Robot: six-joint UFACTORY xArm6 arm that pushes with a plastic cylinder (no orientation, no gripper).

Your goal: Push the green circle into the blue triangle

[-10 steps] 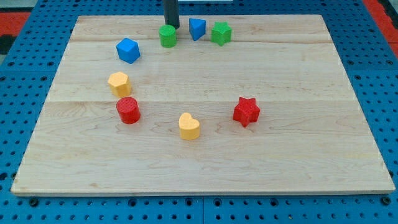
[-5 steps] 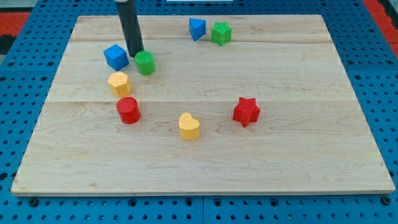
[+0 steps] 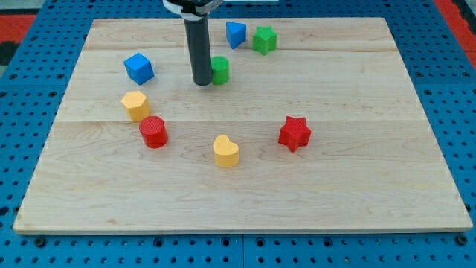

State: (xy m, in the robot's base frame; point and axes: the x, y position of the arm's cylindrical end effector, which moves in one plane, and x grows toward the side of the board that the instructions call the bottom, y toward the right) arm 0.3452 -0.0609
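Note:
The green circle (image 3: 220,70) sits on the wooden board (image 3: 349,186), below and a little left of the blue triangle (image 3: 236,33) near the view's top. My tip (image 3: 201,82) stands just left of the green circle, touching or nearly touching its left side. The rod hides part of the circle's left edge. A clear gap of board lies between the circle and the triangle.
A green star (image 3: 263,39) sits just right of the blue triangle. A blue cube (image 3: 139,68) and a yellow block (image 3: 136,104) are at the left. A red cylinder (image 3: 155,132), a yellow heart (image 3: 226,150) and a red star (image 3: 294,133) lie lower down.
The green circle first went left and down from beside the triangle, then slid right. My tip followed and moved right with it. The blue cube and yellow block shifted slightly left.

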